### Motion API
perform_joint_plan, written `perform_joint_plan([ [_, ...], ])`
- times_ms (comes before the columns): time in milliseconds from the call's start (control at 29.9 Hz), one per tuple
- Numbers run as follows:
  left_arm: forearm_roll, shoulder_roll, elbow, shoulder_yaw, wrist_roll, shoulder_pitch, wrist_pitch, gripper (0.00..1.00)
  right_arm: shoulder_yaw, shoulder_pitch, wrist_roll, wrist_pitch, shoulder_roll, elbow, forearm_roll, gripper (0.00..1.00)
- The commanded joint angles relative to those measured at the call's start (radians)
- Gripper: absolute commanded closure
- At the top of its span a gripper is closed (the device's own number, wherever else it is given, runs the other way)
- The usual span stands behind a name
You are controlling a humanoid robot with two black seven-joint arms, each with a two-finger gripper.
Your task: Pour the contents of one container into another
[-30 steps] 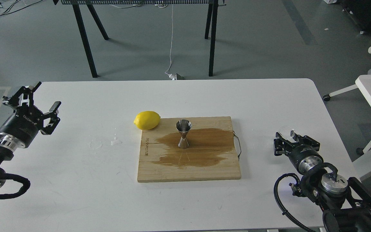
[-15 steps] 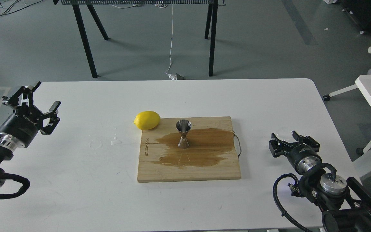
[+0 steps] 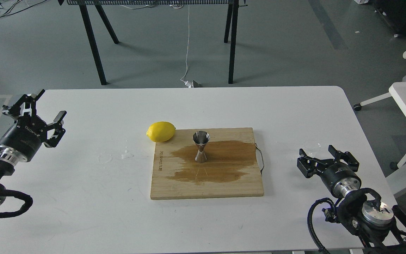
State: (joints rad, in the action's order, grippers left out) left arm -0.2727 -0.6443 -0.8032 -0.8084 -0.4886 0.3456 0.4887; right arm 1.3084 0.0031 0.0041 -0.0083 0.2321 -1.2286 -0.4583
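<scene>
The steel hourglass jigger (image 3: 201,146) stands upright on the wooden board (image 3: 245,183), in a dark wet patch (image 3: 224,160). The tiny clear cup (image 3: 311,144) sits on the white table to the right of the board, faint and hard to make out. My right gripper (image 3: 316,151) is open just in front of the cup, apart from it, with nothing between its fingers. Far off at the table's left edge, my left gripper (image 3: 50,104) is open and empty.
A yellow lemon (image 3: 160,131) lies against the board's far left corner. Small water drops (image 3: 127,154) lie on the table (image 3: 83,197) left of the board. A wire handle (image 3: 260,160) sticks out of the board's right side.
My right gripper opened and let go of the clear cup, which now rests on the table. The gripper then drew back toward me and slightly right. The left arm has not moved.
</scene>
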Motion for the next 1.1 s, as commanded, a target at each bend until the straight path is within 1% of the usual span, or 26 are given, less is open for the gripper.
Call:
perform_joint_plan([
  [0, -0.002, 0.003, 0.015, 0.002, 0.0, 0.0, 0.0, 0.16, 0.038, -0.057, 0.007, 0.01, 0.062, -0.116, 0.007, 0.05],
  [67, -0.005, 0.003, 0.022, 0.006, 0.0, 0.0, 0.0, 0.15, 0.043, -0.06, 0.005, 0.019, 0.116, -0.158, 0.012, 0.01],
  [134, -0.005, 0.003, 0.024, 0.006, 0.0, -0.004, 0.0, 0.15, 0.035, -0.048, 0.002, 0.066, 0.183, -0.173, 0.03, 0.01],
  [200, -0.005, 0.002, 0.024, 0.006, 0.0, -0.008, 0.0, 0.15, 0.037, -0.028, 0.002, 0.163, 0.229, -0.174, 0.087, 0.01],
  [301, -0.005, 0.002, 0.024, 0.005, 0.0, -0.007, 0.0, 0.15, 0.031, 0.038, 0.002, 0.316, 0.24, -0.163, 0.203, 0.01],
  [334, -0.005, 0.002, 0.024, 0.005, 0.0, -0.008, 0.0, 0.15, 0.029, 0.051, 0.0, 0.342, 0.242, -0.157, 0.245, 0.01],
  [434, -0.005, 0.0, 0.024, 0.005, 0.0, -0.007, 0.0, 0.15, 0.019, 0.092, -0.012, 0.382, 0.256, -0.105, 0.406, 0.01],
  [501, -0.005, 0.0, 0.024, 0.005, 0.0, -0.007, 0.0, 0.15, 0.008, 0.135, -0.038, 0.404, 0.254, -0.06, 0.486, 0.01],
  [535, -0.005, 0.0, 0.024, 0.005, 0.0, -0.007, 0.0, 0.15, 0.003, 0.153, -0.05, 0.431, 0.253, -0.027, 0.507, 0.01],
  [568, -0.005, 0.0, 0.024, 0.005, 0.0, -0.007, 0.0, 0.15, -0.004, 0.17, -0.056, 0.477, 0.248, 0.022, 0.512, 0.01],
  [601, -0.005, 0.0, 0.024, 0.006, 0.0, -0.007, 0.0, 0.15, -0.017, 0.184, -0.058, 0.497, 0.244, 0.073, 0.512, 0.01],
  [702, -0.005, 0.002, 0.024, 0.006, 0.0, -0.007, 0.0, 0.15, -0.05, 0.225, -0.053, 0.497, 0.234, 0.193, 0.512, 0.01],
  [768, -0.005, 0.003, 0.024, 0.006, 0.0, -0.008, 0.0, 0.15, -0.054, 0.247, -0.05, 0.497, 0.205, 0.24, 0.51, 0.01],
  [902, -0.005, 0.005, 0.024, 0.006, 0.0, -0.007, 0.0, 0.15, -0.028, 0.253, -0.046, 0.497, 0.136, 0.284, 0.506, 0.01],
  [1069, -0.005, 0.005, 0.024, 0.006, 0.0, -0.004, 0.0, 0.15, -0.012, 0.253, -0.046, 0.497, 0.092, 0.328, 0.506, 0.01],
])
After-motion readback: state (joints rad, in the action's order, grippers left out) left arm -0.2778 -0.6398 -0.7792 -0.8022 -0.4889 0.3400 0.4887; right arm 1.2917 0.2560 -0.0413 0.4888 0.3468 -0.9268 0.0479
